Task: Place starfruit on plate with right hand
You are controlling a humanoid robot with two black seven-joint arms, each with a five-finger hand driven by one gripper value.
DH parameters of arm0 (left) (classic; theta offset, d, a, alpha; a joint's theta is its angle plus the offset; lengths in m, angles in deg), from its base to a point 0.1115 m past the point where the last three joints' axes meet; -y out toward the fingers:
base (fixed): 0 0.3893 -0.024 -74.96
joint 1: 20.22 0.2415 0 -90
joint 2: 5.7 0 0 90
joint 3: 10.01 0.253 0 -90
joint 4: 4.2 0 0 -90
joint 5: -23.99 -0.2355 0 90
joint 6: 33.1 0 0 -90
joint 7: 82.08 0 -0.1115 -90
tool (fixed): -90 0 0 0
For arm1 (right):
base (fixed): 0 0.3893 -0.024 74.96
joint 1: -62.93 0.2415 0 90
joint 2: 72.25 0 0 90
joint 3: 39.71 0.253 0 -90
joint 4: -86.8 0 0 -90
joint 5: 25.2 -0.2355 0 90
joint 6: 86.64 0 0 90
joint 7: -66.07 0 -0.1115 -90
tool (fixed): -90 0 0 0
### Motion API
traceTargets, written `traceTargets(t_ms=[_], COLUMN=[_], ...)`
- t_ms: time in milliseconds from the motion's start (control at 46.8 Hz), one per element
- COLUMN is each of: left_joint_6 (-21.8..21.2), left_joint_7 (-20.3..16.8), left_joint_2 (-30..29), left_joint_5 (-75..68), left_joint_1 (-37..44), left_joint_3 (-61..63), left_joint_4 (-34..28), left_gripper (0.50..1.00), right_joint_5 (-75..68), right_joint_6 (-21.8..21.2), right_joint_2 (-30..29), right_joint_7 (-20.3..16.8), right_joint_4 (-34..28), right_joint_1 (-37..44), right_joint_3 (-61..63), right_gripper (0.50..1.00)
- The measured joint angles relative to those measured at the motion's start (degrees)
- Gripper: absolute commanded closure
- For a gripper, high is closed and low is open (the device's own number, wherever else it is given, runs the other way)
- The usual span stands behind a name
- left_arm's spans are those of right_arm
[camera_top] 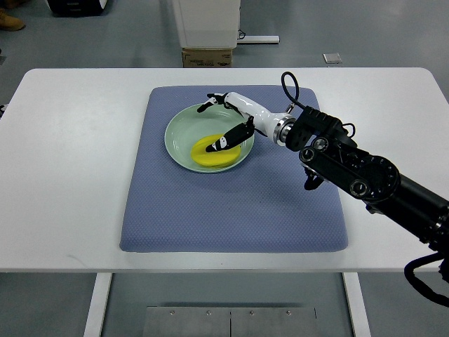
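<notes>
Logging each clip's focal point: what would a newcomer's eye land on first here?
The bright yellow starfruit lying in the pale green plate, which sits on a blue-grey mat on the white table. Next, the white right hand over the plate, fingers spread, one dark fingertip at the fruit; its black arm enters from the right.

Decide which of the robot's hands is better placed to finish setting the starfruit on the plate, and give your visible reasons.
The right hand. Its arm comes in from the right edge and the hand is already over the plate, with fingers at the starfruit lying in it. The left arm is out of view.
</notes>
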Motion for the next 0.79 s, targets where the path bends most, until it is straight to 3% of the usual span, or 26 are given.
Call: traceTargets(t_ms=[790], left_joint_6=[0.0], left_joint_7=[0.0], left_joint_2=[0.0], left_joint_5=[0.0], left_joint_1=[0.0], left_joint_3=[0.0], left_joint_4=[0.0], left_gripper=[0.500], right_joint_5=[-2.9], right_joint_6=[-0.1], right_joint_2=[0.0], right_joint_7=[-4.9], right_joint_4=[1.3], right_joint_1=[-11.8], right_joint_3=[30.8], right_gripper=[0.505])
